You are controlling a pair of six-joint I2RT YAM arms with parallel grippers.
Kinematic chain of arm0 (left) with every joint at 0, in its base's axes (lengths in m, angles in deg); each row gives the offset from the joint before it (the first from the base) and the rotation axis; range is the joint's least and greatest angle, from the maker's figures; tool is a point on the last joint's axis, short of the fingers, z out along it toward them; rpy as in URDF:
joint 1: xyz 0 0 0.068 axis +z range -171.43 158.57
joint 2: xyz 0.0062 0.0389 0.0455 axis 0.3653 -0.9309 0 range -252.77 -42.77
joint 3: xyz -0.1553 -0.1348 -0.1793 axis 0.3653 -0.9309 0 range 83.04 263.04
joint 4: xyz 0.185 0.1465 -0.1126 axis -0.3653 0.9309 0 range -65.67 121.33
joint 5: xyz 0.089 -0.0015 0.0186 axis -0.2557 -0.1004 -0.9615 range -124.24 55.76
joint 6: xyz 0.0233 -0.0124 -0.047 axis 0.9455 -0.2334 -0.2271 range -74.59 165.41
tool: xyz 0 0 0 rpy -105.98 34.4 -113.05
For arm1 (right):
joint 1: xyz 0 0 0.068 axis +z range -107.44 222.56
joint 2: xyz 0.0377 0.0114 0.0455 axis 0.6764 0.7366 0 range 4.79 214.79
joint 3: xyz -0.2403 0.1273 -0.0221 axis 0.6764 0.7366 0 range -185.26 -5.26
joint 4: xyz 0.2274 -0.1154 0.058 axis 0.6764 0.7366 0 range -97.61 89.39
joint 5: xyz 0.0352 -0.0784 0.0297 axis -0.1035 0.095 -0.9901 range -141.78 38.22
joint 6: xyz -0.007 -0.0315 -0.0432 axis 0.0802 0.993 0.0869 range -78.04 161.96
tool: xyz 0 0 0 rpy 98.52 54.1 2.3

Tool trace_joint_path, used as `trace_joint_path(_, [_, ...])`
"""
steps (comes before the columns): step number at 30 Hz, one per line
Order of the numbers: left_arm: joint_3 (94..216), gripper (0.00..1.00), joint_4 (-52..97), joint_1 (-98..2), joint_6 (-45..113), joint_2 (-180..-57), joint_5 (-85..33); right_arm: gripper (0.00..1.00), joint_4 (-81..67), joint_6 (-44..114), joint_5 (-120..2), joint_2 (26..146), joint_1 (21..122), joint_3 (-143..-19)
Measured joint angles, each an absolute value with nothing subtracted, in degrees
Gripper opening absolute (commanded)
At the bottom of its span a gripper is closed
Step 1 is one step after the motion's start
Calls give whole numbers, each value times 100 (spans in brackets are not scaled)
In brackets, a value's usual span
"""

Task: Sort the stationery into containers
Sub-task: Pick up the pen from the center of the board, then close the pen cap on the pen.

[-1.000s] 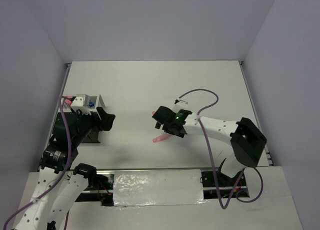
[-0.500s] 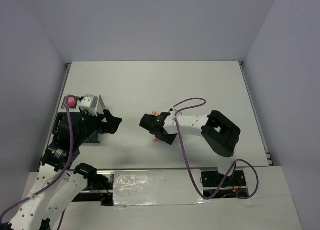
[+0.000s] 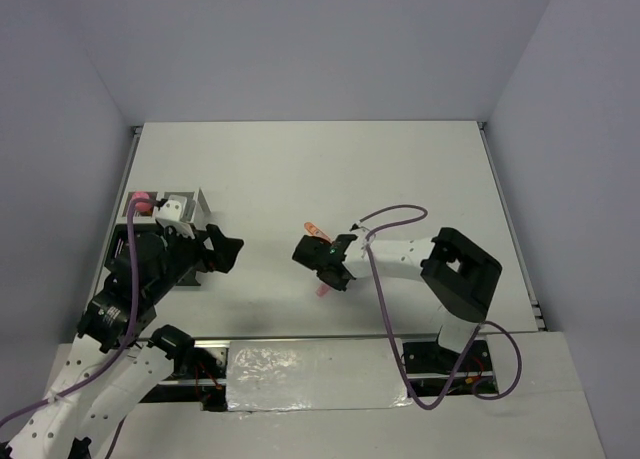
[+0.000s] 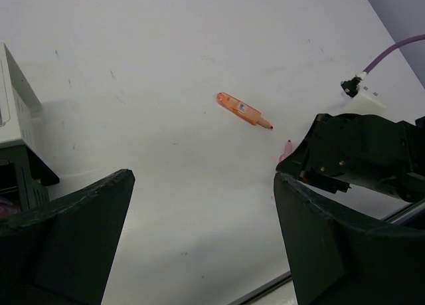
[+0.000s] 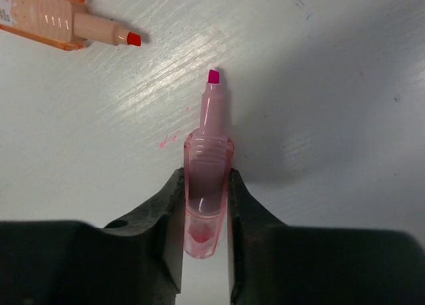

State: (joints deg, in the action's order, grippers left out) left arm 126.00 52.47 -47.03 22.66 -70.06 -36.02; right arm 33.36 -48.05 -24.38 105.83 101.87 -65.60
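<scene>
Right gripper [image 5: 207,180] fingers were clamped on the barrel of an uncapped pink highlighter [image 5: 211,122], its tip projecting past the fingertips over the white table [image 5: 332,86]. An uncapped orange highlighter [image 5: 60,22] lay ahead and left of those fingers, apart. Left gripper [image 4: 204,179] fingers stood wide apart, with the organizer [image 4: 16,119] just outside its left finger.

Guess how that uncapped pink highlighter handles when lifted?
The pink highlighter looks glossy, rigid plastic: probably stiff but slippery in the right pincer. Flattened barrel likely won't roll far if dropped. Bare tip may smear; pink flecks mark the table.
</scene>
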Motion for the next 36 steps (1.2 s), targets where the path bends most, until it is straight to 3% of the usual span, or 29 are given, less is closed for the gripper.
trace_joint_path(1, [12600, 99, 5256, -4703, 2266, -7006, -3617, 4, 3229, -4854, -2432, 10491, 10206, -6440])
trace_joint_path(2, [12600, 99, 5271, -4703, 2264, -7006, -3639, 0, 3148, -4869, -2438, 10412, 10228, -6346])
trace_joint_path(9, [12600, 99, 5282, -4703, 2262, -7019, -3661, 0, 2748, -4366, -2605, 9617, 10554, -5526])
trace_joint_path(14, [12652, 99, 5291, -4718, 2048, -7268, -3237, 0, 2045, -2694, -2589, 8425, 11026, -5045])
trace_joint_path(20, [12663, 99, 4958, -4725, 557, -7397, -2212, 0, 718, -14, -2873, 7208, 12250, -5074])
trace_joint_path(27, [12430, 99, 4742, -4740, -748, -6658, -1893, 0, 565, 1505, -2884, 7263, 12781, -5926])
trace_joint_path(36, [12089, 96, 4825, -4740, -1191, -6381, -1768, 0, 521, 2097, -2408, 7759, 12803, -6741])
